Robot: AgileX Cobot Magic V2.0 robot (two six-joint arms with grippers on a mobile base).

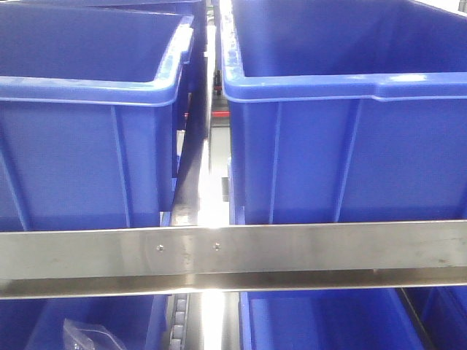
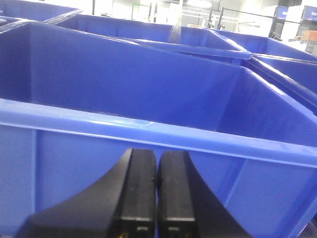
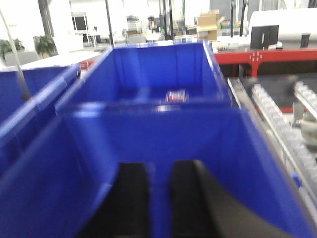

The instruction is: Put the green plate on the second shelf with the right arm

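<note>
The green plate is out of view in all three views. My left gripper (image 2: 157,158) is shut and empty, its black fingers pressed together in front of the near wall of a blue bin (image 2: 148,84). My right gripper (image 3: 159,171) is open by a narrow gap with nothing between its black fingers; it hangs over the inside of a blue bin (image 3: 148,134). The view is blurred. Neither arm shows in the front view.
Two large blue bins (image 1: 80,131) (image 1: 350,124) stand side by side on a shelf behind a steel rail (image 1: 233,251). More blue bins (image 1: 328,321) sit on the level below, one holding a clear packet (image 1: 87,337). A roller conveyor (image 3: 282,124) runs on the right.
</note>
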